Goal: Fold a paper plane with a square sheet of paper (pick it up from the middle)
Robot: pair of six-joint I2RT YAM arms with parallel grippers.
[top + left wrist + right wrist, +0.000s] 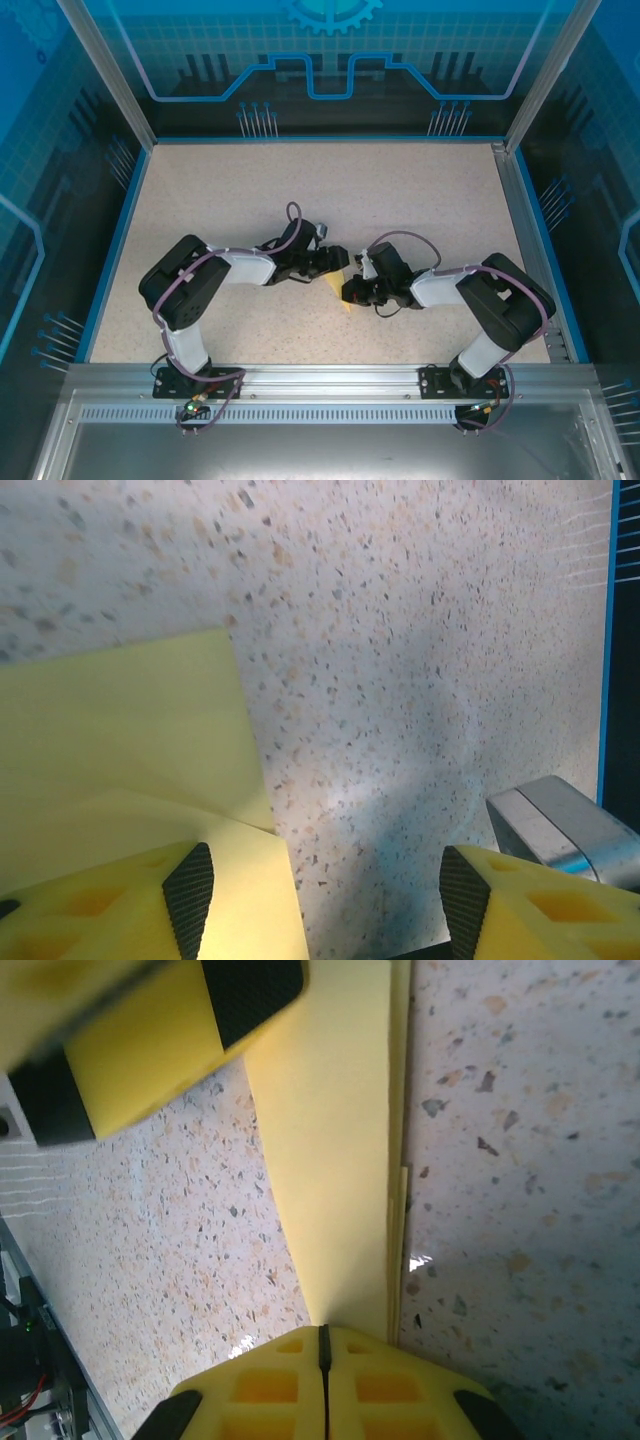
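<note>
The square sheet of paper [338, 285] is pale yellow and folded into layers, lying between the two grippers at the middle of the table. In the right wrist view the paper [335, 1140] is a long folded strip whose narrow end runs into my right gripper [322, 1345], which is shut on it. My left gripper [325, 900] is open, with the paper's edge and bare table between its pads. Its left finger [188, 895] hangs over the paper's [120, 740] layered edge, and that finger [180, 1020] also shows at the top left of the right wrist view.
The speckled tabletop [250, 190] is ringed by a blue rim [118, 235] and dark walls with blue patterns. A grey metal block [555, 820] sits close to my left gripper's right finger. Both arms [200, 275] reach inward from the near edge, almost touching.
</note>
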